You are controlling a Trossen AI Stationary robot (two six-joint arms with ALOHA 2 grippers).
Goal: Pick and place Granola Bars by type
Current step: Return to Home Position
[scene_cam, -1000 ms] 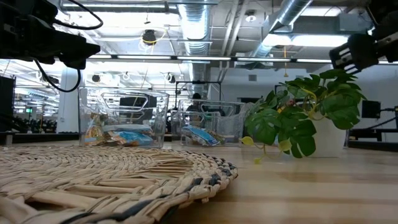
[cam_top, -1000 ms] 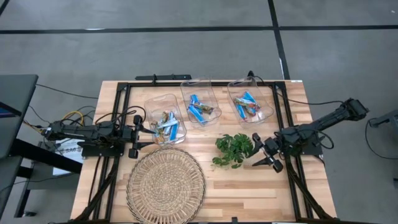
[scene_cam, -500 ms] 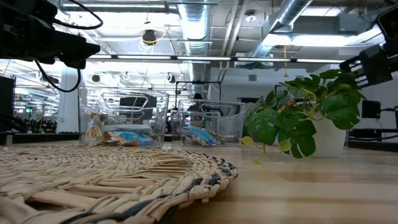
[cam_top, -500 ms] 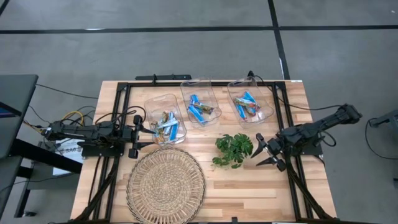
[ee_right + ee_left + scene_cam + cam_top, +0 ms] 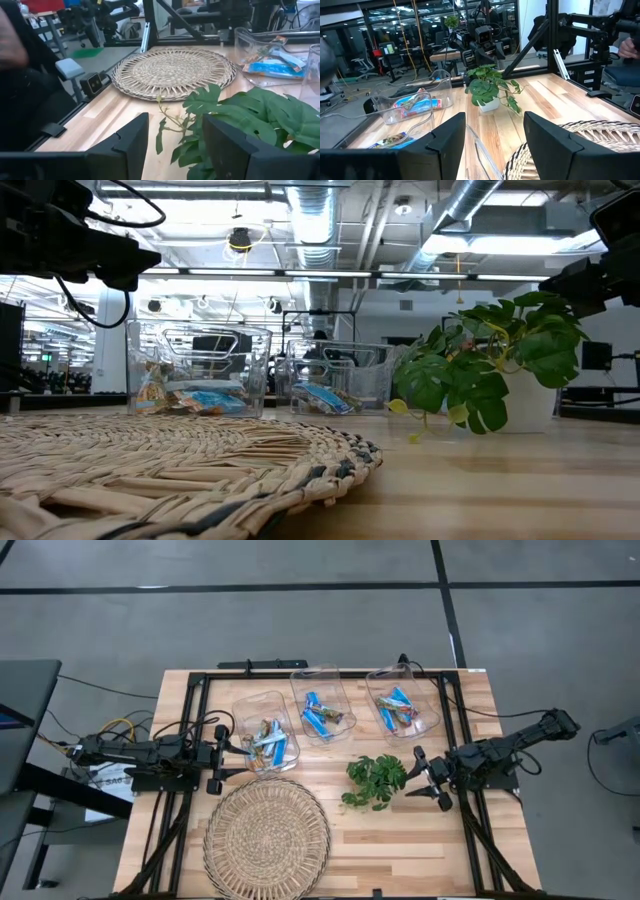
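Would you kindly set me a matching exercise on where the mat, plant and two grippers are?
1 mat; 2 plant; 3 left gripper; 4 right gripper.
A open, beside the plant; B open, beside the left bin; C green, leafy; D round, woven.
Pairs: 1-D; 2-C; 3-B; 4-A.
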